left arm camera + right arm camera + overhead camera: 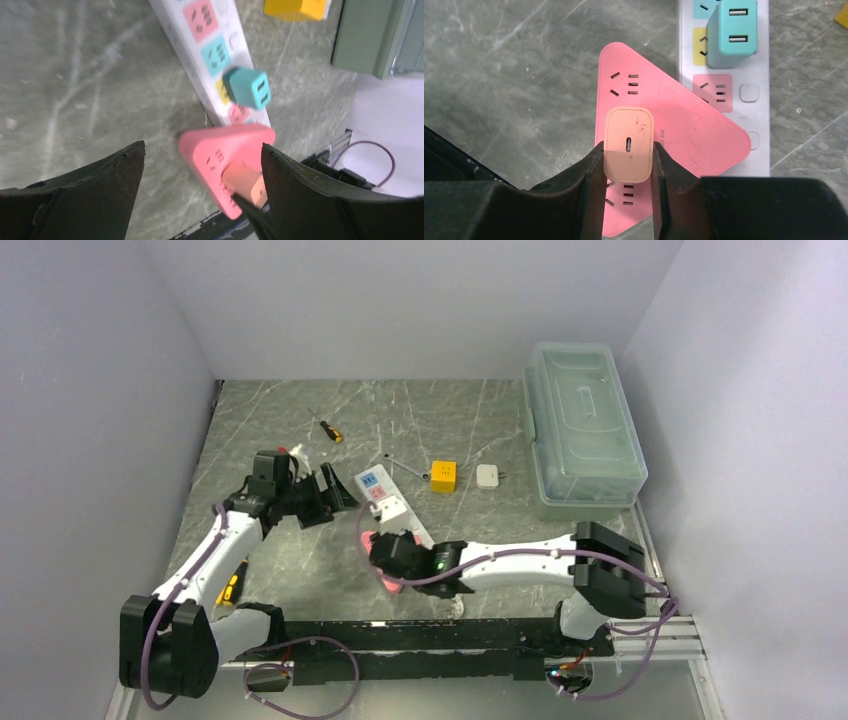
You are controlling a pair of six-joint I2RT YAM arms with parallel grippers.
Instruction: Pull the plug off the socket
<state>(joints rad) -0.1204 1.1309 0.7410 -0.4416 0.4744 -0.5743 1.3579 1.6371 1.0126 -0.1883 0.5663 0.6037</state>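
The white power strip [385,495] lies on the table, with a teal USB charger [733,32] plugged into it. A pink triangular adapter [684,130] sits on the strip's near end. A peach USB-C plug [629,145] stands in that adapter. My right gripper [628,165] is shut on the peach plug, one finger on each side. My left gripper [335,495] is open, just left of the strip's far end. In the left wrist view its fingers [110,175] stand wide apart, with the strip [175,30], the teal charger [247,87], the adapter [220,145] and the plug [245,182] beyond them.
A yellow box [443,476], a small white adapter [488,476] and a wrench [405,468] lie right of the strip's far end. A clear lidded bin [583,425] stands at the back right. One screwdriver [328,429] lies at the back, another [232,585] by the left arm.
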